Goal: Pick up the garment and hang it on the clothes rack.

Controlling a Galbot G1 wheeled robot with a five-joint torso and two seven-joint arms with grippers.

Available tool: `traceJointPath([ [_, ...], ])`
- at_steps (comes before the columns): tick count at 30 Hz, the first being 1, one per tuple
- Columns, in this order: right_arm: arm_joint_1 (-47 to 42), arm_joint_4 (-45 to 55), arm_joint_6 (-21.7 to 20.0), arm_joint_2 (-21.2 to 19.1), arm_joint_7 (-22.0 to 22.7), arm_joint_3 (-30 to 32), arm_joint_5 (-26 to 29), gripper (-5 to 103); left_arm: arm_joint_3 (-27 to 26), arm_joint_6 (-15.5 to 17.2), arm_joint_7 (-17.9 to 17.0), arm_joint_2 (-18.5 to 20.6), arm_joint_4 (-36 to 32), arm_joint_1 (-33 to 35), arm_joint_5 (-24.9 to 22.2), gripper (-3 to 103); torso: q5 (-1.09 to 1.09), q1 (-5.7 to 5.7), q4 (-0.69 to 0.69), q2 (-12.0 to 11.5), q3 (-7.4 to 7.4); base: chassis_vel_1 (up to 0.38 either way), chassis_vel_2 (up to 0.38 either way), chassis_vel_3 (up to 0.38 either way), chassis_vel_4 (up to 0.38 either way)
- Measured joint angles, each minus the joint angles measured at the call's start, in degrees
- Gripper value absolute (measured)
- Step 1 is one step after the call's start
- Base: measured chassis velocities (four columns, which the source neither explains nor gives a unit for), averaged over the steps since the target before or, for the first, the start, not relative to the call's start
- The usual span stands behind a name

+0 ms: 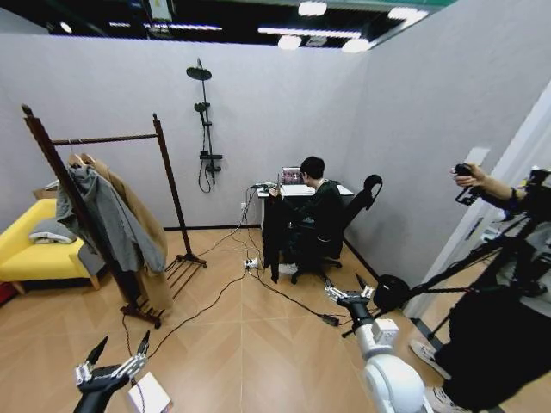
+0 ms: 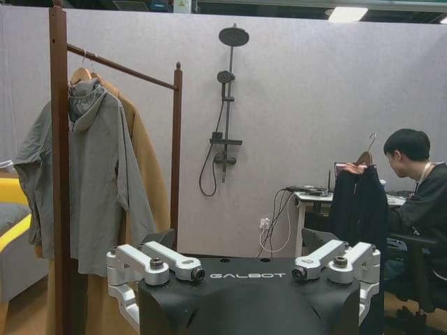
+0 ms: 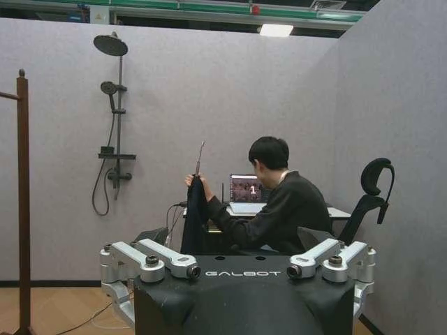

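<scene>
The black garment (image 1: 274, 234) hangs on a thin hanger held up by a seated person's hand beside the desk; it also appears as the garment (image 2: 357, 209) and the garment (image 3: 194, 218). The dark wooden clothes rack (image 1: 169, 185) stands at the left, its top bar carrying a grey jacket (image 1: 108, 219) and a tan coat (image 1: 148, 225); the rack (image 2: 60, 174) and one rack post (image 3: 23, 195) show in the wrist views. My left gripper (image 1: 120, 346) (image 2: 244, 269) is open and low at the front left. My right gripper (image 1: 347, 289) (image 3: 237, 269) is open, well short of the garment.
A yellow sofa (image 1: 34, 254) sits behind the rack. Cables (image 1: 215, 301) and a power strip cross the wooden floor. A desk (image 1: 297, 191) and office chair (image 1: 366, 194) stand at the back wall. A tripod (image 1: 465, 267) and a person stand at the right.
</scene>
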Motion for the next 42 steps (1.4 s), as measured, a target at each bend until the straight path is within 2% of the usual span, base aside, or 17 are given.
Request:
traceJointPath([
  [4, -1.8, 1.3, 0.0, 0.0, -1.0, -0.6, -0.9, 100, 0.0, 0.0, 0.0, 0.0, 0.0, 0.0, 0.0, 100, 0.00, -0.01, 0.00, 0.0, -0.01, 0.000, 0.000, 0.000, 0.000],
  [8, -3.6, 1.7, 1.1, 1.8, -1.3, -1.2, -2.3, 100, 0.0, 0.0, 0.0, 0.0, 0.0, 0.0, 0.0, 100, 0.00, 0.00, 0.00, 0.0, -0.01, 0.000, 0.000, 0.000, 0.000],
  [19, -7.0, 4.5, 2.6, 2.0, -2.5, 1.4, 0.1, 100, 0.0, 0.0, 0.0, 0.0, 0.0, 0.0, 0.0, 100, 0.00, 0.00, -0.01, 0.0, -0.01, 0.000, 0.000, 0.000, 0.000],
  [34, -6.2, 3.1, 2.9, 2.2, -2.5, 1.0, -0.8, 100, 0.0, 0.0, 0.0, 0.0, 0.0, 0.0, 0.0, 100, 0.00, -0.04, 0.00, 0.0, -0.01, -0.027, 0.024, 0.026, -0.029],
  [39, -6.0, 3.1, 3.1, 1.9, -2.5, 1.1, -0.3, 100, 0.0, 0.0, 0.0, 0.0, 0.0, 0.0, 0.0, 100, 0.00, -0.02, -0.01, 0.0, -0.01, -0.158, 0.156, 0.161, -0.146],
  [40, -6.0, 2.9, 3.2, 1.8, -2.6, 1.2, -0.1, 100, 0.0, 0.0, 0.0, 0.0, 0.0, 0.0, 0.0, 100, 0.03, -0.01, 0.03, 0.0, 0.00, -0.186, 0.226, 0.229, -0.219],
  [42, -6.0, 2.8, 3.3, 1.8, -2.6, 1.2, 0.0, 100, 0.0, 0.0, 0.0, 0.0, 0.0, 0.0, 0.0, 100, -0.01, 0.00, 0.00, 0.0, 0.00, -0.216, 0.217, 0.229, -0.219],
])
